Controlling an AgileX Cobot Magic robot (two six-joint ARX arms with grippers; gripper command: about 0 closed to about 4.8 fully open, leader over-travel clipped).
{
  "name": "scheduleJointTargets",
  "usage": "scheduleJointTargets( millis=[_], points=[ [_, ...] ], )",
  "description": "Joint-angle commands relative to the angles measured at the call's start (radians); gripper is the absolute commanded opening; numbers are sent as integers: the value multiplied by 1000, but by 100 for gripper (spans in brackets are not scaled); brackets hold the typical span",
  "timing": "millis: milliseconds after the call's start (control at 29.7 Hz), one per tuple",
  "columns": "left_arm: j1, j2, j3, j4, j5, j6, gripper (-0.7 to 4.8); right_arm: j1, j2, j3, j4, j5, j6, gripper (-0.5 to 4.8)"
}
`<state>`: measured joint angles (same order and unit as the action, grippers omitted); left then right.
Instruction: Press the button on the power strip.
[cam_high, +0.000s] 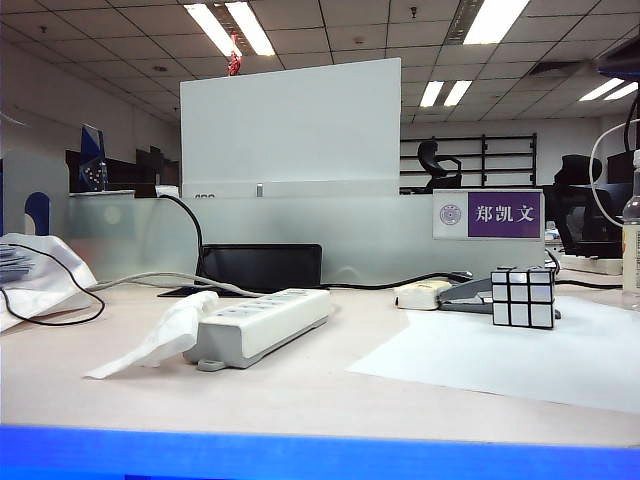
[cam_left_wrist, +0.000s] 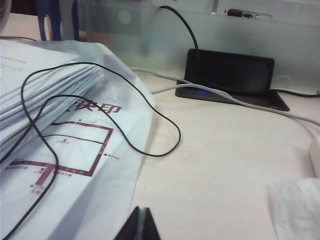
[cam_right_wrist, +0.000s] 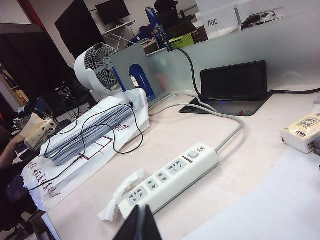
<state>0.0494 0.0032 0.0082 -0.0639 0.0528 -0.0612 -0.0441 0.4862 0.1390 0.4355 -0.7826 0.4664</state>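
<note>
The table is seen low and front-on from the near edge in the exterior view. The power strip (cam_high: 262, 324) (cam_right_wrist: 170, 179) is viewed from above by the right wrist camera, while the left one is aimed close at the far-left papers (cam_left_wrist: 45, 115); the black stand (cam_left_wrist: 231, 75) (cam_right_wrist: 234, 85) is shared by both.

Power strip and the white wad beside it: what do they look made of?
Power strip: seemingly hard moulded plastic, pale grey-white with a smooth, slightly glossy face and crisp edges. White wad: probably thin tissue paper, matte and crumpled into soft folds. Neither gripper touches either.
</note>
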Motion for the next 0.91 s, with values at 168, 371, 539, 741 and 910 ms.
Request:
scheduleJointTargets(
  millis=[168, 371, 539, 741, 910],
  points=[
    [1, -1, 1, 15, -56, -29, -5, 1, 0, 3, 10, -4, -3, 0],
    [1, -1, 1, 16, -56, -25, -5, 1, 0, 3, 10, -4, -3, 0],
    [1, -1, 1, 13, -56, -25, -5, 1, 0, 3, 10, -4, -3, 0],
    [1, -1, 1, 13, -56, -25, -5, 1, 0, 3, 10, -4, -3, 0],
    [1, -1, 1, 13, -56, -25, -5, 1, 0, 3, 10, -4, -3, 0]
  ],
)
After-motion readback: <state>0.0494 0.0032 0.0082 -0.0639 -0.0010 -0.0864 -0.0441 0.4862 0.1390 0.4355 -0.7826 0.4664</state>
